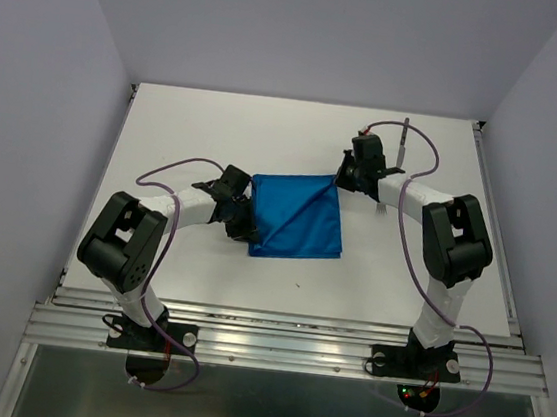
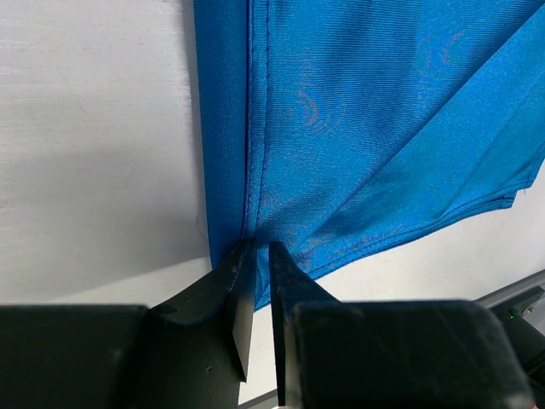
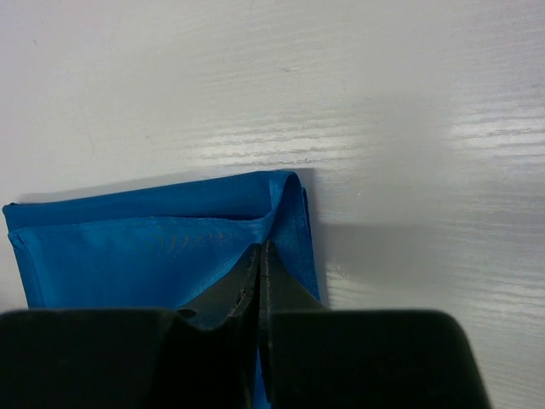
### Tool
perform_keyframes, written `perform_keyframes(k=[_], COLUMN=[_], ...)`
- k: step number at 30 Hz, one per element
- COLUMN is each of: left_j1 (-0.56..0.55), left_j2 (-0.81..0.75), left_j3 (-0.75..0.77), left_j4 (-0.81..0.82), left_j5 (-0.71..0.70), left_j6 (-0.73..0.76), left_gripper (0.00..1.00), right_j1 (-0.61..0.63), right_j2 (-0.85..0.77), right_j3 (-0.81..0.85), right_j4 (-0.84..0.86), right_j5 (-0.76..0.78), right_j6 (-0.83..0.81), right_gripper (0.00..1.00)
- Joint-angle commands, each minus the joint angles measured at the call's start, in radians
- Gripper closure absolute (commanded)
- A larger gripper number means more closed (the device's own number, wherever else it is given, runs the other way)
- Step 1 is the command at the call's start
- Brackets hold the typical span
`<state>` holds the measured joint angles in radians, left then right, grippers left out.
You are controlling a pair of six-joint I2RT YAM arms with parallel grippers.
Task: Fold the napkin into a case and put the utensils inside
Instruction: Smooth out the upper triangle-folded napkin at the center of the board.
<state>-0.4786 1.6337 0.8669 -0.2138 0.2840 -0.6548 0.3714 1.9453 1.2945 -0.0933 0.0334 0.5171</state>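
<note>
Lying folded on the white tabletop (image 1: 217,131), the napkin (image 1: 298,216) forms a rough square with a diagonal flap across its top layer. At the napkin's left edge, the left end effector (image 2: 260,251) pinches the cloth, jaws nearly together. At the napkin's far right corner, the right end effector (image 3: 259,251) is clamped tight on the folded-over cloth.

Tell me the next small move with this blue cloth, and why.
Probably raise both grippers a little, together. The left gripper is shut on the napkin at its near left edge, the right gripper on its far right corner, and the cloth lies flat and squarish on the table, not yet folded narrow. An even lift should free it for the next fold.
</note>
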Motion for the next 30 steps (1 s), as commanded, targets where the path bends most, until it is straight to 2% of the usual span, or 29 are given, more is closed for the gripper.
perform_keyframes(k=[1,18,30], left_j1=[-0.005,-0.003,-0.005], left_j2=[-0.017,-0.035,-0.023], left_j3=[0.018,0.040,0.112], left_j4=[-0.006,-0.025,-0.047], left_j5=[-0.006,-0.005,-0.003], left_j6=[0.015,0.020,0.027], left_gripper=[0.77,0.76,0.76], right_j1=[-0.008,-0.008,-0.008], right_j2=[0.017,0.098,0.102], right_j3=[0.040,0.109,0.115], right_j4=[0.046,0.046,0.050], right_j5=[-0.015,-0.066,-0.086], right_j6=[0.000,0.000,-0.002], right_gripper=[0.96,0.96,0.96])
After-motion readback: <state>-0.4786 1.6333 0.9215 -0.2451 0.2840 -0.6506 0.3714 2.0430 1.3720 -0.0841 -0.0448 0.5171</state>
